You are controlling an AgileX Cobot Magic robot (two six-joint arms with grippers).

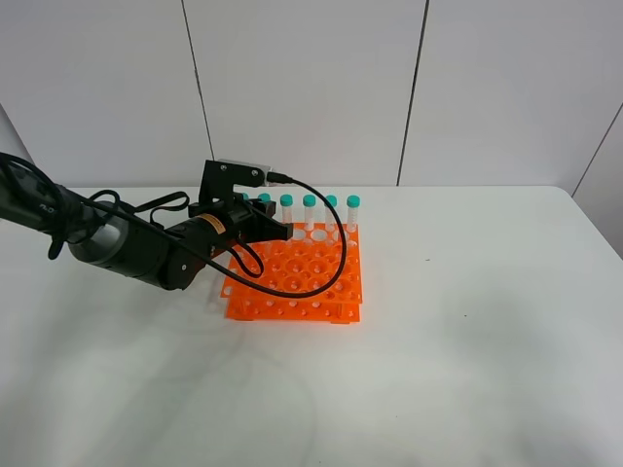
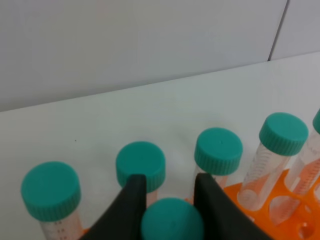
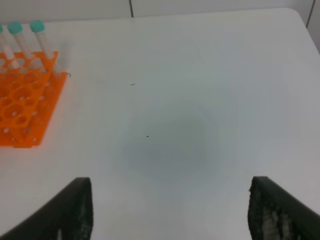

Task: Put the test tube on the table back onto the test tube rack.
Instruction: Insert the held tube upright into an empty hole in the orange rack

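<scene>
My left gripper (image 1: 269, 230) is over the back left part of the orange test tube rack (image 1: 310, 282) on the white table (image 1: 487, 331). In the left wrist view its two black fingers (image 2: 131, 200) are shut on the teal cap of the test tube (image 2: 172, 221), which is held upright just in front of the back row of tubes (image 2: 219, 150). The held tube's body is hidden. In the high view the back row of capped tubes (image 1: 309, 202) stands in the rack. My right gripper (image 3: 170, 210) is open and empty above bare table; it is out of the high view.
The rack's front rows of holes (image 1: 292, 268) hold nothing. A black cable (image 1: 336, 263) loops from the left wrist over the rack. The rack's corner shows in the right wrist view (image 3: 25, 110). White wall panels stand behind the table.
</scene>
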